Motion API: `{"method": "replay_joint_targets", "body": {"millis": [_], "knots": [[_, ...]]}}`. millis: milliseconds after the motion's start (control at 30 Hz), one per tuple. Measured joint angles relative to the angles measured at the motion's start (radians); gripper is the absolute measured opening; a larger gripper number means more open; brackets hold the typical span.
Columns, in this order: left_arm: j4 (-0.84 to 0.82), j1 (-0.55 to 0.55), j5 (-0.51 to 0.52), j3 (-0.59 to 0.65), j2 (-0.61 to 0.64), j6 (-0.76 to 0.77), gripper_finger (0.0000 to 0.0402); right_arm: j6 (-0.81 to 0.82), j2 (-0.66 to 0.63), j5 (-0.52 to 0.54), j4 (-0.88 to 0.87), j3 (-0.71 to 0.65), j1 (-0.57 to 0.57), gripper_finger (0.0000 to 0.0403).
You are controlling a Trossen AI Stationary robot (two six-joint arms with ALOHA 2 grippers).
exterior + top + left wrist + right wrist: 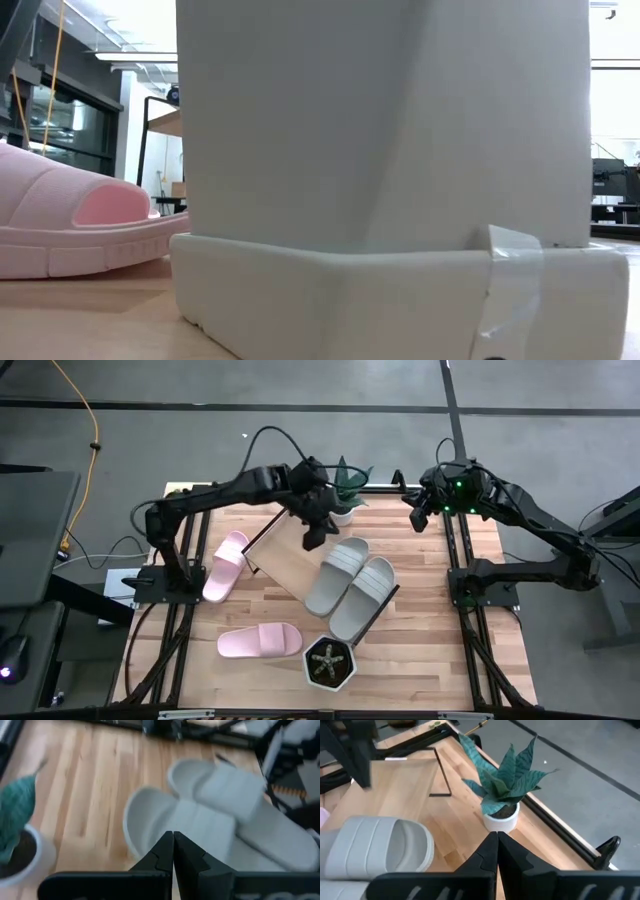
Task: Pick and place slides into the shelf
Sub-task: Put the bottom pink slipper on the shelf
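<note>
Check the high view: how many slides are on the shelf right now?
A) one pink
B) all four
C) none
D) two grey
D: the two grey slides lie side by side on the shelf, while both pink slides sit on the tabletop off the board.

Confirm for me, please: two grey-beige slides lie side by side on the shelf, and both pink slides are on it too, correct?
Not quite. The two grey-beige slides do lie side by side on the shelf, but the high view shows both pink ones off it, on the tabletop: one pink slide beside the shelf's left end, the other pink slide in front of it.
</note>
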State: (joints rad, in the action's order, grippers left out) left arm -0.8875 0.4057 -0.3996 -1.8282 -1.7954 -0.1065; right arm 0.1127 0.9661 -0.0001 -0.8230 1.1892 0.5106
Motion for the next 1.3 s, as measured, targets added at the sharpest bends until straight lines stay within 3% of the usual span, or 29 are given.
{"method": "replay_joint_targets", "body": {"millis": [100,233,533,767,967,1300], "knots": [[-0.173,-0.001,0.0,-0.087,0.0,-0.029,0.0001,0.002,0.0,0.0,-0.012,0.0,0.0,0.0],[-0.28,-0.001,0.001,-0.148,0.011,-0.03,0.0001,0.002,0.0,0.0,-0.012,0.0,0.0,0.0],[-0.459,0.0,0.142,-0.151,0.12,-0.007,0.0,0.033,0.0,0.0,-0.022,0.0,0.0,0.0],[-0.594,-0.023,0.191,-0.125,0.268,0.116,0.0,0.048,0.0,0.009,-0.023,0.0,0.0,0.0],[-0.591,-0.12,0.334,-0.001,0.455,0.322,0.0,0.071,0.0,0.034,-0.022,0.0,0.0,0.0],[-0.401,-0.368,0.363,0.427,0.768,0.876,0.0,0.097,0.001,0.007,-0.022,0.0,0.0,0.0]]}}
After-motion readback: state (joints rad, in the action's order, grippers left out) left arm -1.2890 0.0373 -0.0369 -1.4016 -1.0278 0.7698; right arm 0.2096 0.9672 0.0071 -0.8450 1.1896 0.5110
